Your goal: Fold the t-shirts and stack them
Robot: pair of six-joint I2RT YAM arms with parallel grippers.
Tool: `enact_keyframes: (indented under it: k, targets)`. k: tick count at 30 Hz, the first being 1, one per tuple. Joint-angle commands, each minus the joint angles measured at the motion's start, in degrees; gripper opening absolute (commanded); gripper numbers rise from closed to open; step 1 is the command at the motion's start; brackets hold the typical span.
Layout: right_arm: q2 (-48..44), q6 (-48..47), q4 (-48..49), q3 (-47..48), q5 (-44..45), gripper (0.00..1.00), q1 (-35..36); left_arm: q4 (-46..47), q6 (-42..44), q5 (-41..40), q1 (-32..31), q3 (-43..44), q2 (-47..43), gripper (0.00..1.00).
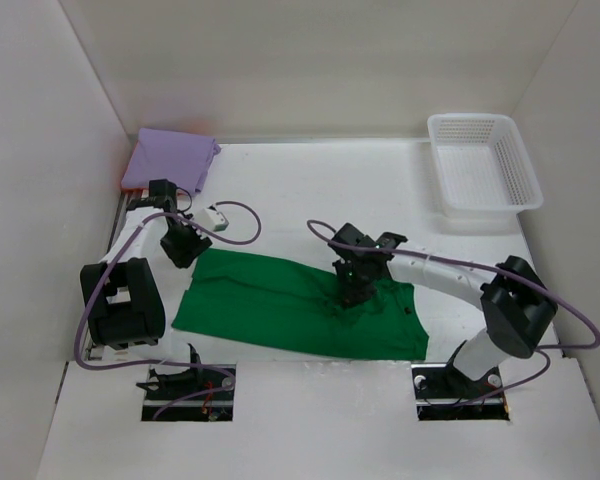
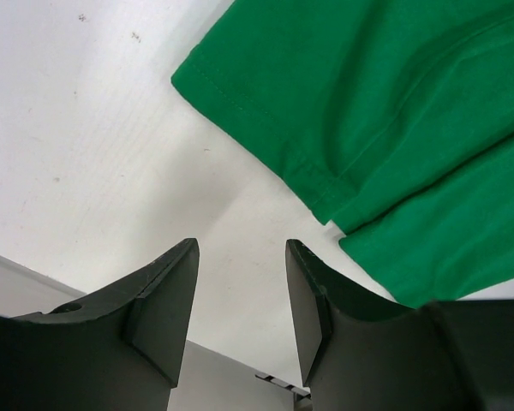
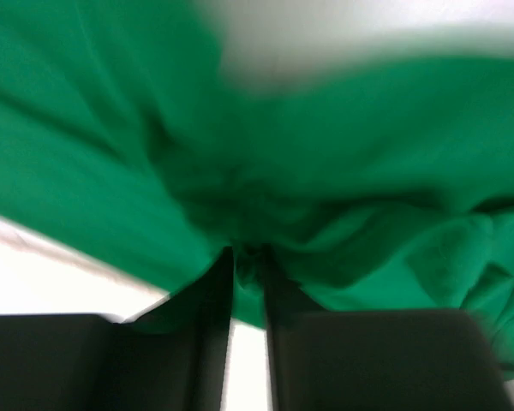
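Now, right end effector (image 3: 247, 253): pinching plain green cloth t-shirt (image 1: 265, 310)
left end effector (image 2: 240, 261): spread, empty, beside its left end
shirt axis: left-right

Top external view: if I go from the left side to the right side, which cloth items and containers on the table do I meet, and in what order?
lavender t-shirt → green t-shirt → white basket
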Motion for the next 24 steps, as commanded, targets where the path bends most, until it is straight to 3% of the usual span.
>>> enact_keyframes:
  k: [1, 4, 12, 20, 24]
  targets:
    - [0.15, -0.41, -4.14, -0.64, -3.82, 0.27, 2.74, 0.97, 0.02, -0.09, -0.11, 2.7, 0.46, 0.44]
    - [0.42, -1.03, -4.67, -0.02, -2.86, 0.41, 3.27, 1.59, 0.29, -0.27, 0.07, 2.87, 1.17, 0.44]
    - [-13.0, -2.27, -2.83, -3.26, -2.25, 0.41, 1.61, 4.05, 0.37, -1.32, 0.51, 4.01, 2.22, 0.45]
    - [-26.55, 7.65, -0.9, -14.07, 6.71, 0.41, -17.1, 14.67, -9.63, -5.89, 0.68, 6.91, 8.27, 0.53]
    - [-27.18, 10.47, 2.17, -18.12, 6.37, 0.44, -18.45, 16.44, -16.75, -4.58, -1.15, 9.55, 12.32, 0.54]
